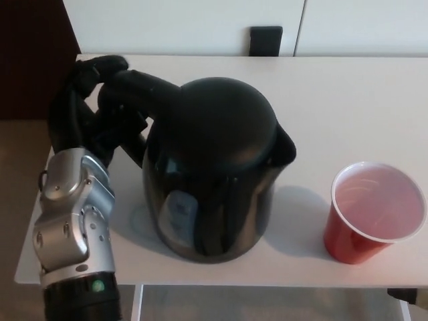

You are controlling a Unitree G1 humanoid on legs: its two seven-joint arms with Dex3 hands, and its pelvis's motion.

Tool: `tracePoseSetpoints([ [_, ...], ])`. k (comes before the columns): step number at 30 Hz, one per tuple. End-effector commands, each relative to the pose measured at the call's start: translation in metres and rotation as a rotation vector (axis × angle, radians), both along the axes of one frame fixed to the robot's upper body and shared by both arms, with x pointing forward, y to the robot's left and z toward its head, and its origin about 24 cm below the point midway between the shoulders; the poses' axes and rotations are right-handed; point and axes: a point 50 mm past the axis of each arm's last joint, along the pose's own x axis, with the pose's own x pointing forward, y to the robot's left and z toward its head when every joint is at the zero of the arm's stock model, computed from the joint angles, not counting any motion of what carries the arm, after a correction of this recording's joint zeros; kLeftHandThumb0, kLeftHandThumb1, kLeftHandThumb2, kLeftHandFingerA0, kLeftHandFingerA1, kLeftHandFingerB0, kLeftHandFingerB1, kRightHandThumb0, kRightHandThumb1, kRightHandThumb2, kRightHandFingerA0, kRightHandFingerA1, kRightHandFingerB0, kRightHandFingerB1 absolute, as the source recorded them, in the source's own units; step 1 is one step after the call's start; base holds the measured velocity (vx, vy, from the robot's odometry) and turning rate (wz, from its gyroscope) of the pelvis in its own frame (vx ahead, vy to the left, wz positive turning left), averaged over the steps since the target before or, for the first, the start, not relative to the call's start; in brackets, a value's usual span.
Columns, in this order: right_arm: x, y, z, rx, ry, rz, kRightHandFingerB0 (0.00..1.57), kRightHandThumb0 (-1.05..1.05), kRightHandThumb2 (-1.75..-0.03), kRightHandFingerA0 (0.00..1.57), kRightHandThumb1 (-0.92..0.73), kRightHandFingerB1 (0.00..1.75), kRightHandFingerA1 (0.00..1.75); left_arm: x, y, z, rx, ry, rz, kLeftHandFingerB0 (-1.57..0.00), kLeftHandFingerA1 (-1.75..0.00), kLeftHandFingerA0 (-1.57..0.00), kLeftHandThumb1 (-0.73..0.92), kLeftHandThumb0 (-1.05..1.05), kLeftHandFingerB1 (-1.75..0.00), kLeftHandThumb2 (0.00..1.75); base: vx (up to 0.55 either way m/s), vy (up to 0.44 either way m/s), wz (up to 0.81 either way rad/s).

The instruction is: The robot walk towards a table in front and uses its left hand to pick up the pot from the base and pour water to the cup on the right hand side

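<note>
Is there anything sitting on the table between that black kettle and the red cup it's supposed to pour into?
Nothing visible. The left robot hand grips the handle of the black kettle, whose spout faces the red cup. Between them lies only bare white table and the kettle's shadow.

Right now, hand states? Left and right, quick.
Left hand: shut on the kettle, gripping its handle.
Right hand: not in view.
</note>
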Motion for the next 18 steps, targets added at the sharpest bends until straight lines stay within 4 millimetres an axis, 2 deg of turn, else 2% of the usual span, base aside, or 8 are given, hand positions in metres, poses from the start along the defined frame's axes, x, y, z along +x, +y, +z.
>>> tracePoseSetpoints([
  [1,0.006,-0.004,0.008,-0.022,-0.035,0.025,0.4,-0.22,-0.73,0.52,-0.67,0.6,0.75,-0.008,-0.01,-0.007,-0.005,-0.015,-0.308,-0.01,-0.17,0.0,0.37,-0.51,-0.22,0.74,0.0,0.0,0.0],
  [2,0.006,-0.005,0.008,-0.024,-0.034,0.027,0.4,-0.22,-0.73,0.52,-0.67,0.6,0.75,-0.008,-0.01,-0.005,0.028,-0.022,-0.336,-0.01,-0.17,0.0,0.37,-0.51,-0.22,0.74,0.0,0.0,0.0],
  [3,0.006,-0.005,0.008,-0.022,-0.034,0.029,0.38,-0.23,-0.74,0.51,-0.67,0.59,0.74,-0.007,-0.009,-0.001,0.072,-0.042,-0.366,0.0,0.0,0.0,0.4,-0.62,-0.05,0.71,0.0,0.0,0.0],
  [11,0.011,-0.004,0.011,-0.036,-0.042,0.036,0.4,-0.24,-0.71,0.52,-0.67,0.61,0.73,-0.006,0.0,0.009,0.17,-0.038,-0.425,0.0,-0.07,0.0,0.34,-0.52,-0.07,0.67,0.0,0.0,0.0],
  [18,0.012,0.0,0.01,-0.023,-0.044,0.032,0.41,-0.24,-0.72,0.53,-0.65,0.62,0.76,-0.008,0.01,0.007,0.195,-0.028,-0.428,0.0,-0.08,0.0,0.34,-0.51,-0.08,0.68,0.0,0.0,0.0],
])
